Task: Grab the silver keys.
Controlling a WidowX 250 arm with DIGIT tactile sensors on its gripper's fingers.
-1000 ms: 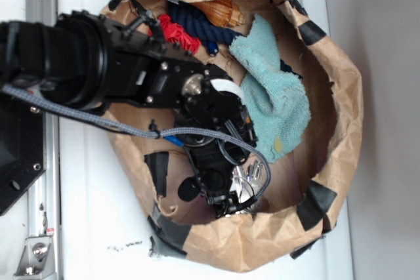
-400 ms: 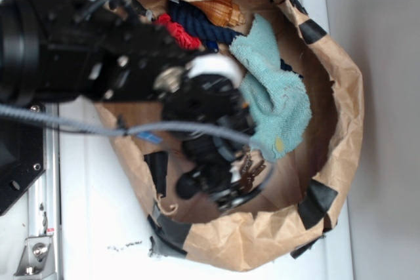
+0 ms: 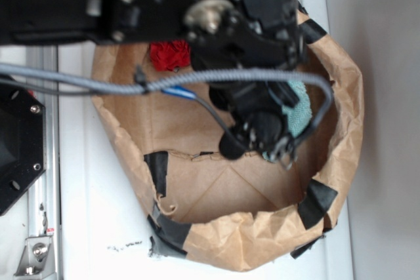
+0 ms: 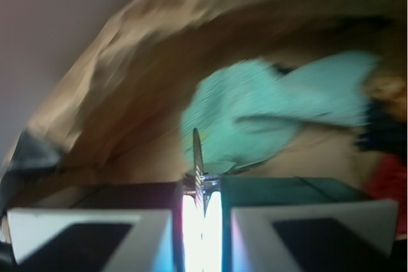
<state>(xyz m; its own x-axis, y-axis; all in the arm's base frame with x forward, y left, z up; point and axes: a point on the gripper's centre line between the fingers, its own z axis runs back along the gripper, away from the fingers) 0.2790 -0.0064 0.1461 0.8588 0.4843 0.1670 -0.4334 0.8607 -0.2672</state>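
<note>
**Silver keys clamped between the gripper pads**

Silver keys (image 4: 198,157) stand edge-on at lower centre of the wrist view, pinched between the closed gripper (image 4: 201,203) pads. Behind them lies the teal cloth (image 4: 268,113) inside the brown paper bag (image 3: 216,240). In the exterior view the gripper (image 3: 283,155) is at centre right, above the bag's interior; the keys cannot be made out there.

The arm (image 3: 131,4) is matte black, built of blocky housings with small silver screws and one round silver bearing cap behind the jaws. A grey braided cable (image 3: 197,80) loops from the arm's rear to the jaws, with a thin blue wire beside it. Seen from the wrist, the jaws (image 4: 203,202) are two pale, flat-faced blocks with dark insets.
</note>
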